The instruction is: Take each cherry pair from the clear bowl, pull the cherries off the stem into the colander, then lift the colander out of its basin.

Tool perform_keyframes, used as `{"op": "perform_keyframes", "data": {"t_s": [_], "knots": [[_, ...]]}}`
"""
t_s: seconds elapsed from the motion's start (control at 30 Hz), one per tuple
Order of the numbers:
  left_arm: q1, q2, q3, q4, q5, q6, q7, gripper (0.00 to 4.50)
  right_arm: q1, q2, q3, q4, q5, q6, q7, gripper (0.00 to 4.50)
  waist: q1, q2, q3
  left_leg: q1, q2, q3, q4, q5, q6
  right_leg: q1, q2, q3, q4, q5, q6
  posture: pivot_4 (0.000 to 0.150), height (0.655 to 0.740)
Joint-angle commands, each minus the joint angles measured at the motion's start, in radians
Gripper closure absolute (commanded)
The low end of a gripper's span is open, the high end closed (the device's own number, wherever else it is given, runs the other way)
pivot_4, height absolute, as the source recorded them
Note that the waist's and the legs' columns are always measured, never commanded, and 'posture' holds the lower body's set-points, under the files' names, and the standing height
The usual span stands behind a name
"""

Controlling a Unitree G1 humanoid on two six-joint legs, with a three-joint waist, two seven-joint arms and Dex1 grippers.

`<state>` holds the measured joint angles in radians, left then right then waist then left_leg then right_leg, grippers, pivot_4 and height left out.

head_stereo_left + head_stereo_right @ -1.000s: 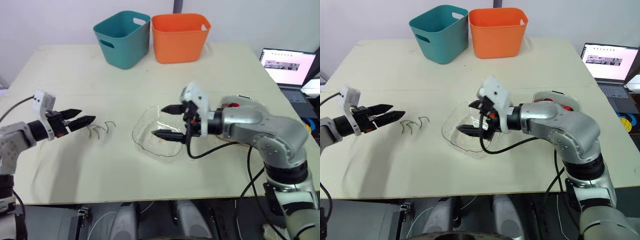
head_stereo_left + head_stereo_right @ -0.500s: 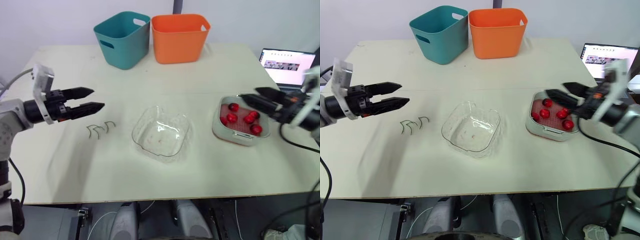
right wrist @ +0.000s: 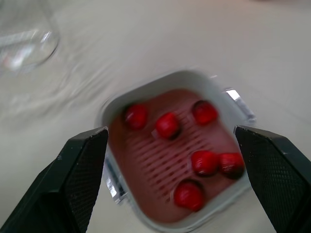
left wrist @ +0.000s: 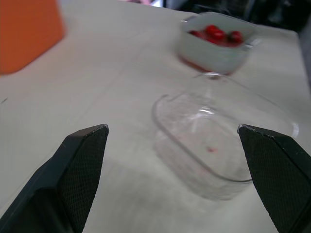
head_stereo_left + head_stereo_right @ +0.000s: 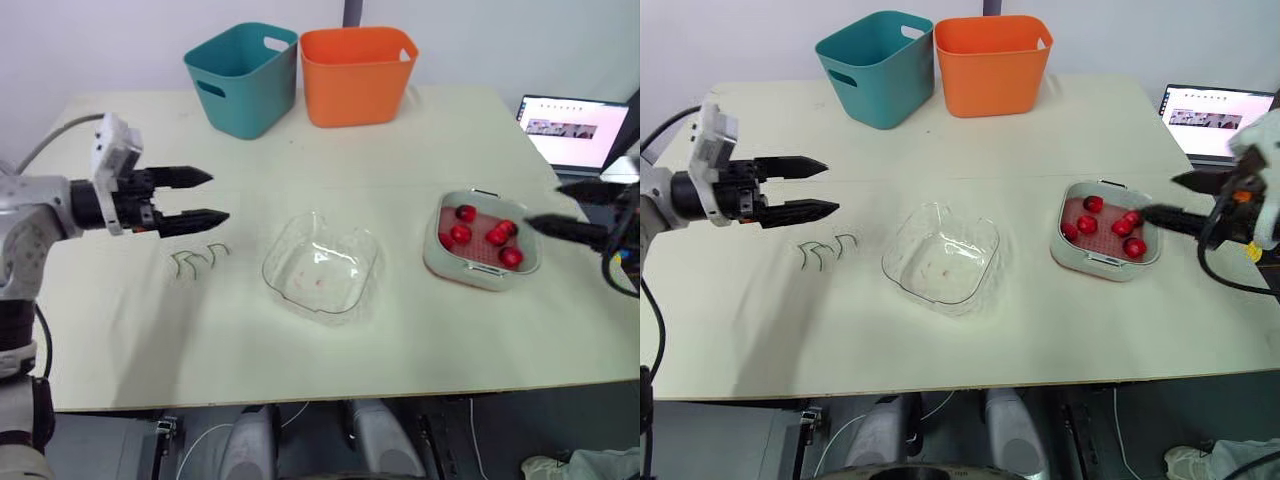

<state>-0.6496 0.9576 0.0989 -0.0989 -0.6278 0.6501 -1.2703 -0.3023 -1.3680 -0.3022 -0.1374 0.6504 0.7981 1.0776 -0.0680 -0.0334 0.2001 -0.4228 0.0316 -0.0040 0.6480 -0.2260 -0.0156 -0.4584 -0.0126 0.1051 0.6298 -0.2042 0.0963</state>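
Observation:
The clear bowl (image 5: 322, 268) sits mid-table holding no cherries, just faint red specks. To its right, a pale basin (image 5: 432, 252) holds the pinkish colander (image 3: 160, 167), with several red cherries (image 5: 461, 235) in it. A few bare green stems (image 5: 200, 258) lie on the table left of the bowl. My left gripper (image 5: 212, 197) hovers open just beyond the stems, pointing toward the bowl (image 4: 218, 145). Just off the basin's right edge, my right gripper (image 5: 542, 204) is open, its fingers aimed at the colander and holding nothing.
At the back of the table stand a teal bin (image 5: 243, 75) and an orange bin (image 5: 358, 72). An open laptop (image 5: 572, 130) sits beyond the right edge. There is free tabletop in front of the bowl and between bowl and basin.
My right arm has swung from the clear bowl over to the right of the basin, uncovering the colander. My left gripper has risen and moved away from the front edge, toward the bowl.

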Motion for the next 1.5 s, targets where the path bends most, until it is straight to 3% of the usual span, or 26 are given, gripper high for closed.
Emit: {"op": "perform_keyframes", "data": {"t_s": [0.03, 0.17, 0.27, 0.83, 1.23, 1.5], "knots": [[-0.050, -0.018, -0.054, -0.144, -0.043, 0.005, -0.041, 0.01, -0.071, -0.067, 0.142, -0.048, -0.070, -0.090, 0.144, 0.00, 0.000, 0.000, 0.000, 0.000, 0.000, 0.000, 0.000, 0.000, 0.000, 0.000, 0.000, 0.000, 0.000, 0.000, 0.000, 0.150, 0.7400], [-0.068, -0.103, -0.075, -0.219, -0.113, 0.072, 0.022, 0.01, -0.151, -0.045, 0.285, -0.068, -0.147, -0.128, 0.200, 0.00, 0.000, 0.000, 0.000, 0.000, 0.000, 0.000, 0.000, 0.000, 0.000, 0.000, 0.000, 0.000, 0.000, -0.001, 0.001, 0.150, 0.7400], [-0.031, -0.124, -0.098, -0.271, -0.095, 0.063, 0.039, 0.01, -0.151, -0.021, 0.336, -0.055, -0.206, -0.164, 0.208, 0.00, -0.002, 0.000, 0.000, -0.001, 0.000, 0.000, 0.001, 0.000, 0.000, -0.001, 0.001, 0.000, 0.000, 0.000, 0.001, 0.150, 0.7400], [-0.012, -0.112, -0.132, -0.374, -0.115, 0.092, 0.061, 0.01, -0.162, 0.108, 0.409, 0.053, -0.385, -0.225, 0.194, 0.00, 0.000, 0.001, 0.000, 0.000, 0.000, 0.000, 0.002, 0.000, 0.000, -0.001, 0.001, 0.000, 0.002, 0.000, 0.000, 0.150, 0.7400], [-0.036, -0.135, -0.129, -0.365, -0.125, 0.102, 0.096, 0.00, -0.158, 0.150, 0.402, 0.047, -0.426, -0.218, 0.190, 4.11, 0.001, 0.001, 0.000, 0.000, 0.000, -0.001, 0.002, 0.000, 0.000, 0.000, 0.001, 0.000, 0.002, 0.000, 0.000, 0.150, 0.7400], [-0.032, -0.137, -0.142, -0.351, -0.106, 0.086, 0.097, 0.00, -0.173, 0.103, 0.361, 0.013, -0.408, -0.197, 0.221, 4.08, 0.002, 0.001, 0.000, 0.000, 0.000, -0.001, 0.002, 0.000, 0.000, 0.000, 0.001, 0.000, 0.002, 0.001, -0.001, 0.150, 0.7400]]}}
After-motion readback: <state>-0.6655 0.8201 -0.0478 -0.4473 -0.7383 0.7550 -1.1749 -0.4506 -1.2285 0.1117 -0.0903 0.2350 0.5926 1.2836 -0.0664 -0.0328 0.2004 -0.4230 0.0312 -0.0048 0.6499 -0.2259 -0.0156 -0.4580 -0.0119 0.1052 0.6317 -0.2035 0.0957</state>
